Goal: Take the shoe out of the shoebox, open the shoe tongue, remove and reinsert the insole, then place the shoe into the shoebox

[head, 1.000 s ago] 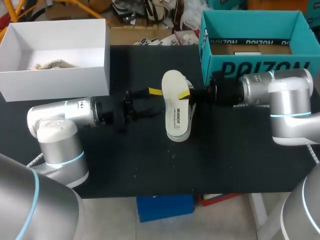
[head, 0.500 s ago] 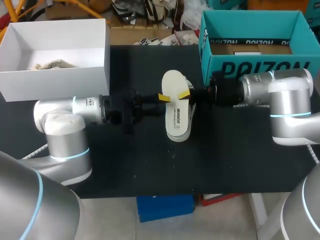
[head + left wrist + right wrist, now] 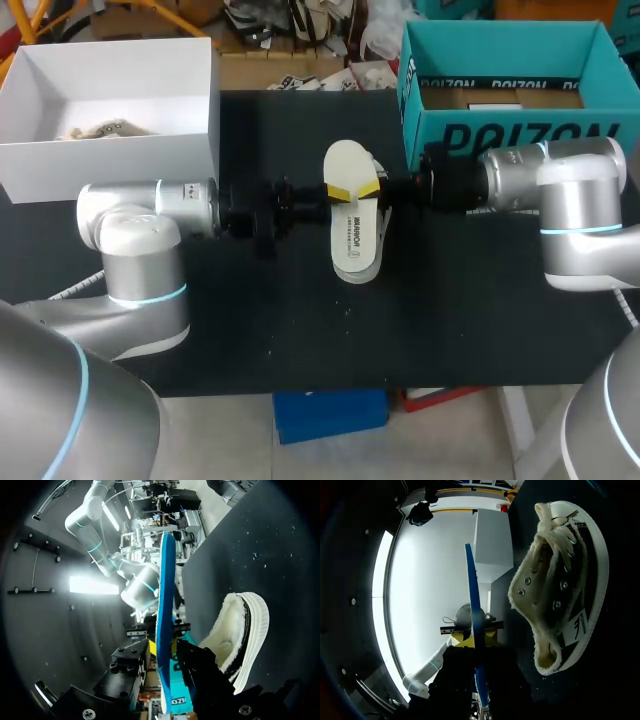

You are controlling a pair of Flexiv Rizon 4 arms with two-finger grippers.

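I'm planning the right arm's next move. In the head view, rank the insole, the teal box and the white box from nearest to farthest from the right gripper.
1. insole: mid-table, held in the right gripper.
2. teal box: close by, at the table's back right.
3. white box: across the table, at the back left.

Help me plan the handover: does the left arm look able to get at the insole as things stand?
Probably yes. The left gripper is right at the insole's edge, with nothing between them. The right gripper holds the opposite edge, and the shoe lies underneath, out of the way.
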